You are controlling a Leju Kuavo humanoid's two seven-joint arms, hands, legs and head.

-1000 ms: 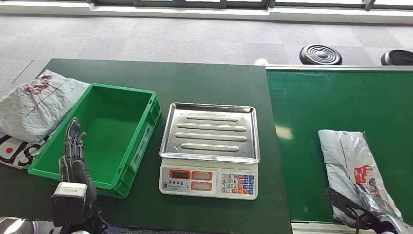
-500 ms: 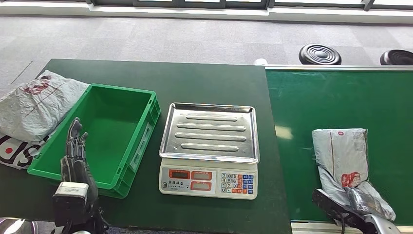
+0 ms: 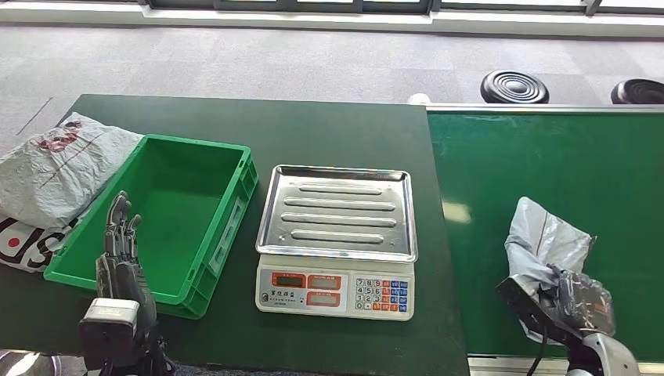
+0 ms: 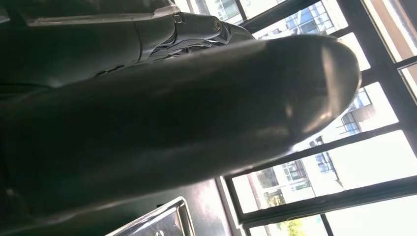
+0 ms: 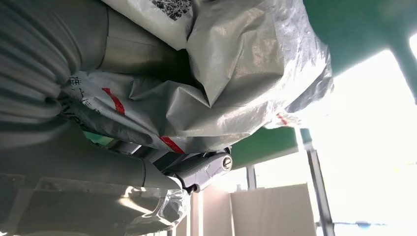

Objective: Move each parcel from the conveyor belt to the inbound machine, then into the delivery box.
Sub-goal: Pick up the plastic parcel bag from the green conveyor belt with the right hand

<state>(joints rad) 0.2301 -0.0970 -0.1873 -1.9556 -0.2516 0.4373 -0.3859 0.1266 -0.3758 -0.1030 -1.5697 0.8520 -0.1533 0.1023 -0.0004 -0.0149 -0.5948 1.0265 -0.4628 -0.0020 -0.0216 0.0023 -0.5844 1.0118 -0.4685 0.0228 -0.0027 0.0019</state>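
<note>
A grey plastic parcel [image 3: 543, 243] is crumpled and partly raised off the green conveyor belt [image 3: 540, 164] at the lower right. My right hand [image 3: 568, 305] grips its near end. In the right wrist view the same parcel [image 5: 236, 83] is bunched between the thumb and the darker fingers [image 5: 196, 169]. The scale with a steel tray [image 3: 338, 210] stands bare in the middle. To its left is the green box [image 3: 160, 219], with nothing in it. My left hand [image 3: 119, 251] hovers at the box's near left corner, fingers straight and apart, holding nothing.
Two more grey parcels [image 3: 55, 168] lie on the dark table [image 3: 258, 125] left of the box. Two black stools [image 3: 514, 88] stand beyond the belt's far edge. Windows appear behind my left hand [image 4: 162, 113] in the left wrist view.
My right hand has closed on the parcel and pulled its near end up and left, so the flat bag now stands crumpled. The left hand has barely moved.
</note>
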